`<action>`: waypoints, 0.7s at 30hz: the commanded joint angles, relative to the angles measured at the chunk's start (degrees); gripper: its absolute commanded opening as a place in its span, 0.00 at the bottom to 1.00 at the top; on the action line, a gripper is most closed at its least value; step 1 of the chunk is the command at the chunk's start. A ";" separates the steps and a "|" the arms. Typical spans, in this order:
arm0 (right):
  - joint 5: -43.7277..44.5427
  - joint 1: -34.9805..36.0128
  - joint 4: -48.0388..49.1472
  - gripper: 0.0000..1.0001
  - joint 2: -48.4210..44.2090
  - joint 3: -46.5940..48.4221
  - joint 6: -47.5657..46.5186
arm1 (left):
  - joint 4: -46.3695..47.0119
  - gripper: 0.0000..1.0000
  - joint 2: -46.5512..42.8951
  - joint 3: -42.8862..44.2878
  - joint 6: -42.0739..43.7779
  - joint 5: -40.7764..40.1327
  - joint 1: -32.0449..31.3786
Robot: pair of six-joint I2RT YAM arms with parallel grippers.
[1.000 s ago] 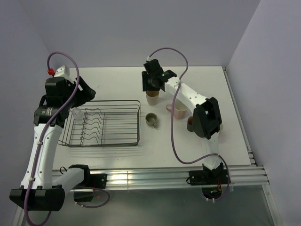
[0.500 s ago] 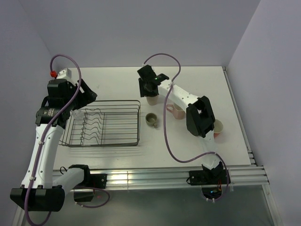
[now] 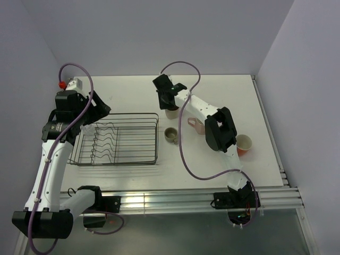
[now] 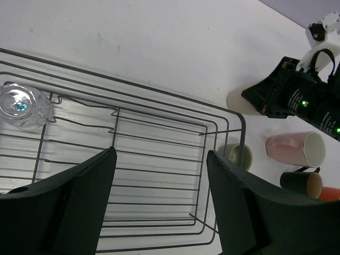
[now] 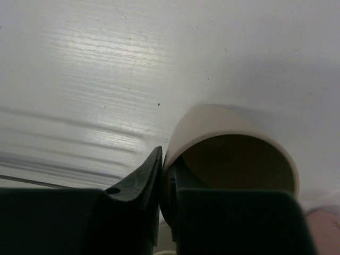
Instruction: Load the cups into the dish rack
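the right end effector (image 5: 167, 166) is clamped on the rim of the beige tumbler (image 5: 223, 119), one finger against the outer wall and the other inside the mouth. the tumbler is toward the far edge of the white surface (image 3: 127, 93), about midway along it. the dish rack (image 3: 157, 139) sits on the left half of the surface, its long sides parallel to the near edge. the clear glass (image 4: 19, 105) is in the rack, at its far left corner. the left end effector (image 4: 162, 155) hovers above the rack with its fingers spread wide apart and nothing between them. the small olive-green cup (image 3: 170, 135) stands mouth up just beside the rack's right end, apart from the tumbler. the pink mug (image 3: 197, 125) is to the right of it, partly covered by the right arm in the overhead view. the dark brown mug (image 4: 300, 182) shows only in the left wrist view, just beside the pink mug. the orange mug (image 3: 243, 144) stands mouth up nearer the right edge, well apart from the rack. whether the tumbler's base touches the surface cannot be told.
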 commanded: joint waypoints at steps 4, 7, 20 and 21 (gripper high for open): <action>3.34 -0.50 -1.67 0.00 -1.98 4.07 -0.49 | 3.95 0.75 -0.95 -1.26 0.14 4.03 -0.16; 4.49 -0.94 -1.93 0.00 -6.28 4.77 -0.76 | 6.23 0.77 -0.78 -1.79 -0.82 7.81 -0.16; -23.43 -5.16 15.44 0.00 -38.77 -15.77 9.50 | 28.11 0.85 1.86 -5.56 -13.99 31.71 -0.16; -26.76 -5.16 18.34 0.00 -40.55 -21.45 11.09 | 30.47 0.85 1.95 -5.74 -14.62 32.33 -0.16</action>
